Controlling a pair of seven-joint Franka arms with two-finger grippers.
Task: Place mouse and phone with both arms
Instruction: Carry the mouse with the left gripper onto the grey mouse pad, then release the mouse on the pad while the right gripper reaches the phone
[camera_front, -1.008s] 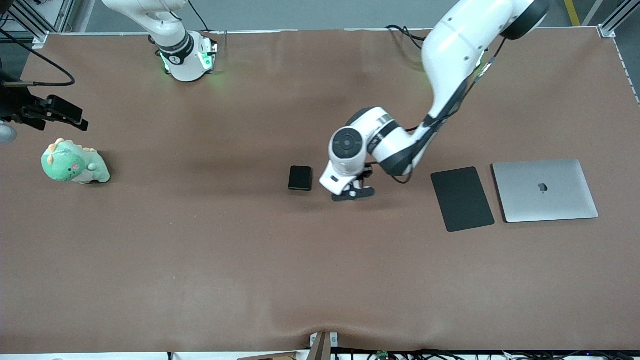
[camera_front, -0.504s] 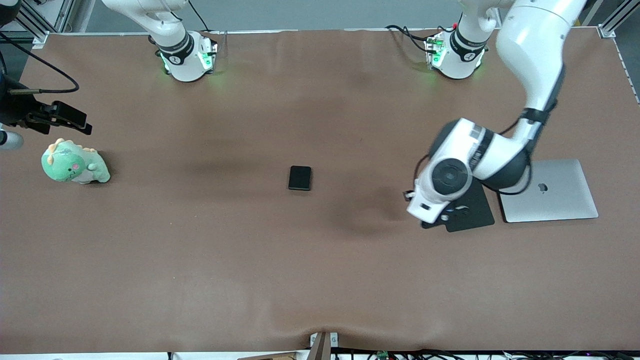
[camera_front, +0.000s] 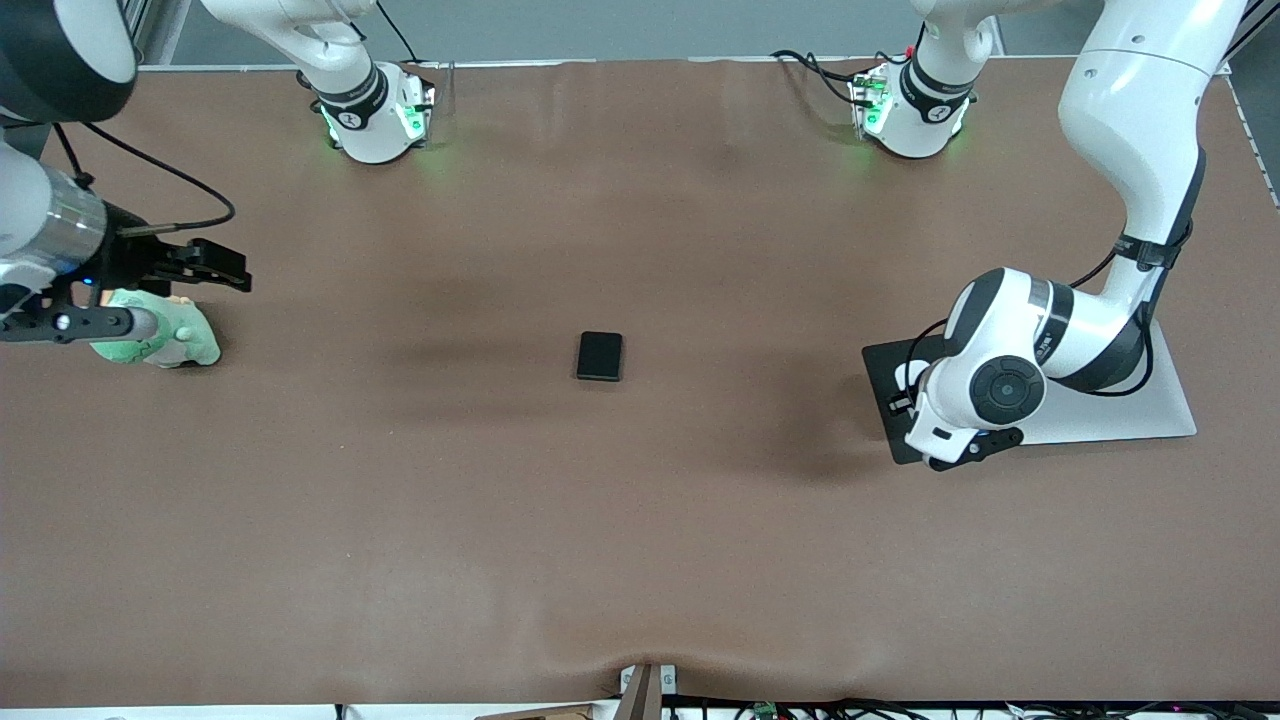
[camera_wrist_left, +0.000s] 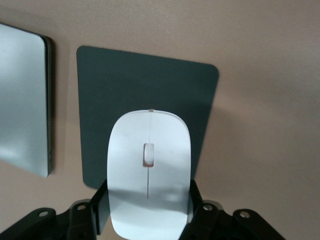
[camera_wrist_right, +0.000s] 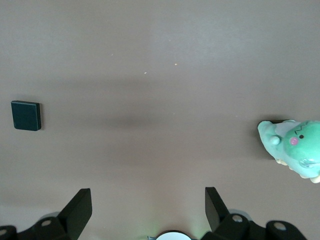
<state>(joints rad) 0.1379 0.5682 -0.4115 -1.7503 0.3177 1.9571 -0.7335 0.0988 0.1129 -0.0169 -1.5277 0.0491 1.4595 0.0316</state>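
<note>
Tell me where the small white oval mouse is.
The small white oval mouse is held in the left gripper, over the thin black rectangular pad beside the silver laptop.

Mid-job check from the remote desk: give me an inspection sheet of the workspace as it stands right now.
Surface: brown table cover, slightly rippled.
Job's things: mouse held in the left gripper over the black pad; phone flat mid-table.
Clutter: closed silver laptop beside the pad; green plush dinosaur at the right arm's end.
Grippers: left shut on the mouse; right gripper open, empty, over bare cover near the plush.
Cables: black leads at the left arm's base and along both wrists.
Surroundings: metal frame posts at the table corners.
</note>
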